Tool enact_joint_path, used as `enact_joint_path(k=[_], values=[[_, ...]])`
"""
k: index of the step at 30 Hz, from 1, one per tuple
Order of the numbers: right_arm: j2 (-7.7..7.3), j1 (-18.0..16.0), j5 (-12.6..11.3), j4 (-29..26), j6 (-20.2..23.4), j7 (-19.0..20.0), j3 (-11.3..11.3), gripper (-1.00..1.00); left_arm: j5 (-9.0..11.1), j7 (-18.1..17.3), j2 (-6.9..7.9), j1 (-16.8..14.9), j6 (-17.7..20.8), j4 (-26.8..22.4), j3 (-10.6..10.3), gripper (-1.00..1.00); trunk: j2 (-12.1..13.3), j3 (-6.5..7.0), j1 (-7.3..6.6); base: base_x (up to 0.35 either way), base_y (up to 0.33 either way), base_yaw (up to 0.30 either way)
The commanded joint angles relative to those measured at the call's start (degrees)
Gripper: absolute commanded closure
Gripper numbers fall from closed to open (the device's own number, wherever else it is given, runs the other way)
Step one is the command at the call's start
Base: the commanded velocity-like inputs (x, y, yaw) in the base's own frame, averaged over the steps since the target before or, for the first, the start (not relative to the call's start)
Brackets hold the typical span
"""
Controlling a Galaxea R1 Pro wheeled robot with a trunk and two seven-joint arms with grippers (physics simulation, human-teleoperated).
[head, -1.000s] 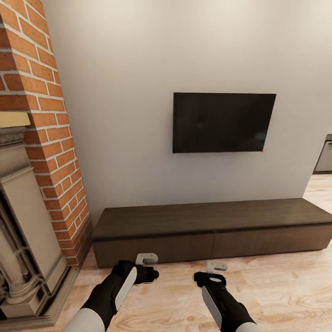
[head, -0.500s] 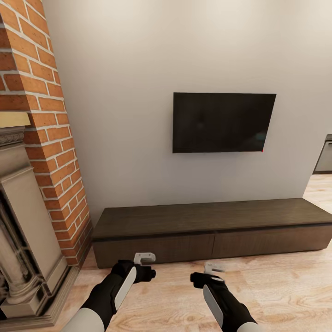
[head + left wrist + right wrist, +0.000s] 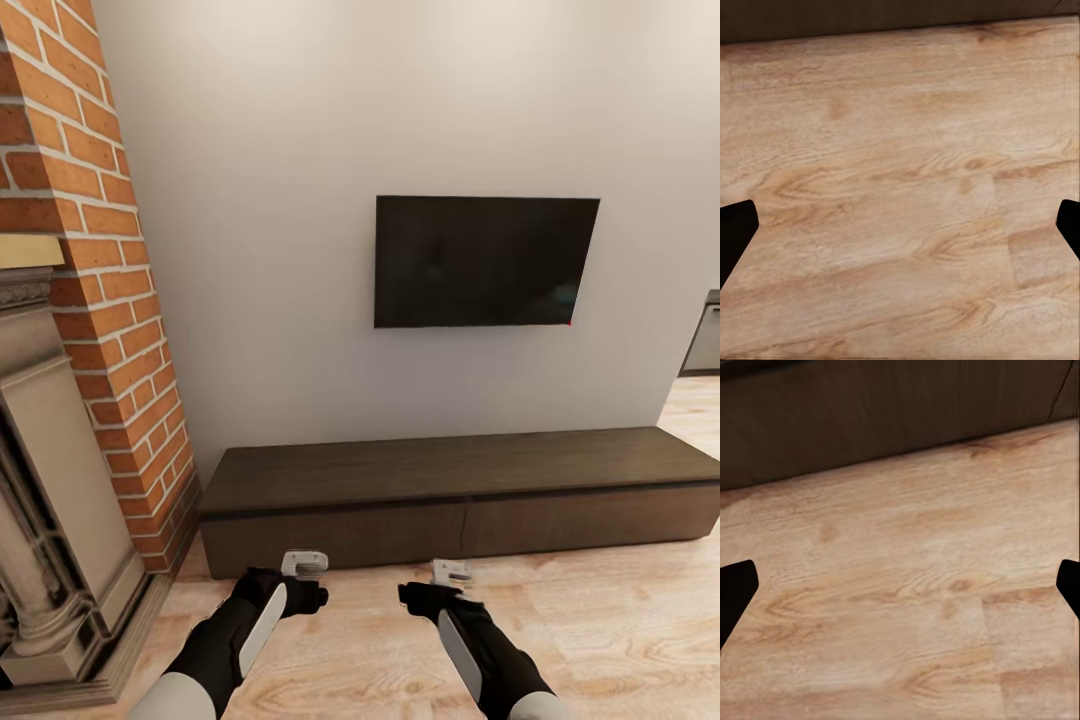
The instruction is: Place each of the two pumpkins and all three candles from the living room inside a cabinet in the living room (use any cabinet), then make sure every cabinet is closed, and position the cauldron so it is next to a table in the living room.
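Nearest to me, my two claws are hanging low over the wood floor point(image 3: 620, 630), the left claw point(image 3: 304, 563) and the right claw point(image 3: 452, 573) side by side and both carrying nothing. Looking along each wrist, I am seeing the dark fingertips point(image 3: 735, 232) standing far apart at the two edges, so both claws are spread wide over bare planks. Just beyond them the cabinet point(image 3: 460, 490) is lying straight ahead, its long axis running across my front from the brick fireplace point(image 3: 80, 330) on my left toward the doorway on my right. I am counting one cabinet with two wide drawer fronts, both sitting flush and shut, the seam between them falling closest to my right claw. My left claw is facing the left front, so I am judging either arm could reach a drawer. Farther back, one dark television point(image 3: 485, 262) is hanging on the pale wall.
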Motion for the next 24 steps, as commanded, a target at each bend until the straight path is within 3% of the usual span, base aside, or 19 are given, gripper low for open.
enact_joint_path(k=[1, 11, 24], values=[[0.05, -0.1, -0.3, -0.4, -0.1, -0.9, 0.6, -1.00, 0.3, 0.5, -0.16, 0.0, -0.1, 0.3, 0.1, -1.00, 0.0, -0.07, 0.00, 0.000, 0.000, 0.000], [0.07, -1.0, 2.9, -2.9, -2.9, -2.6, 1.5, -1.00, -2.4, 0.5, -0.07, -0.1, -1.4, 1.2, 0.9, -1.00, 0.0, -0.07, 0.00, 0.000, 0.000, 0.000], [-0.13, -1.1, 2.2, -2.9, -7.1, 0.1, 1.1, -1.00, -2.3, 0.5, -0.04, -0.1, -1.2, 0.7, 1.0, -1.00, 0.0, -0.07, 0.00, -0.010, 0.000, 0.000]])
